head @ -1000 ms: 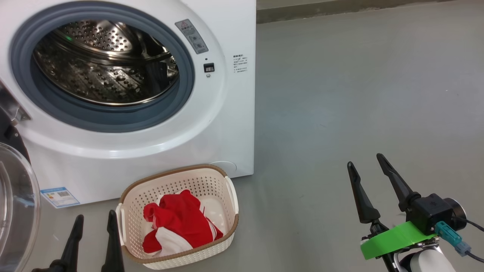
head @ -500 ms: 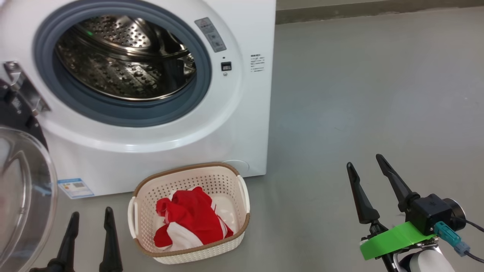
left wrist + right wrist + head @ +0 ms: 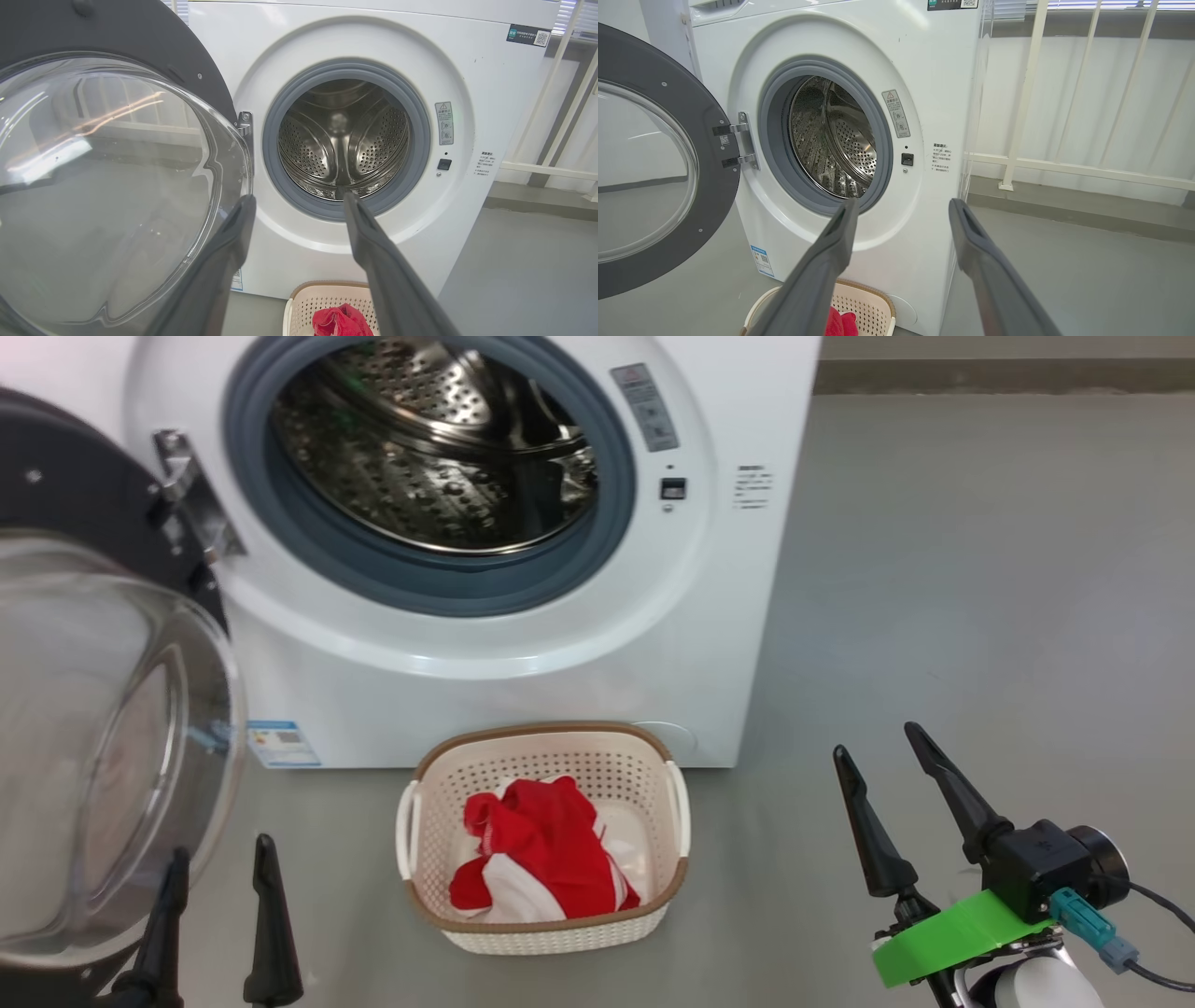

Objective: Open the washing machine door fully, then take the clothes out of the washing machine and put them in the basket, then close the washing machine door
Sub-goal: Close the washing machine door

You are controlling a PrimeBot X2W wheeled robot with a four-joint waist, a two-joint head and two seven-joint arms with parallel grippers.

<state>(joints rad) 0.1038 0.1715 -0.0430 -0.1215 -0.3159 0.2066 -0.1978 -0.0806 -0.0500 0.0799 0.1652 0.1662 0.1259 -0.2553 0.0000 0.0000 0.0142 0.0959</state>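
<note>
The washing machine (image 3: pixel 523 681) stands with its steel drum (image 3: pixel 439 448) showing no clothes inside. The washing machine door (image 3: pixel 103 728) is swung out to the left, its glass bowl facing me. On the floor in front sits the basket (image 3: pixel 551 938) with the red and white clothes (image 3: pixel 551 849) inside. My left gripper (image 3: pixel 221 847) is open low by the door's glass, left of the basket. My right gripper (image 3: pixel 876 739) is open over bare floor to the basket's right. From the left wrist, the left gripper (image 3: pixel 299 198) points at the drum (image 3: pixel 343 140), door (image 3: pixel 107 186) beside it. The right gripper (image 3: pixel 904 203) holds nothing.
Grey floor (image 3: pixel 980 569) stretches to the right of the machine. A white railing (image 3: pixel 1064 165) in front of a pale wall stands beyond the machine's right side. A blue label (image 3: pixel 280 744) sits low on the machine's front.
The head camera has turned left, so the machine and basket sit further right in the picture and more of the door shows. Both grippers stay open.
</note>
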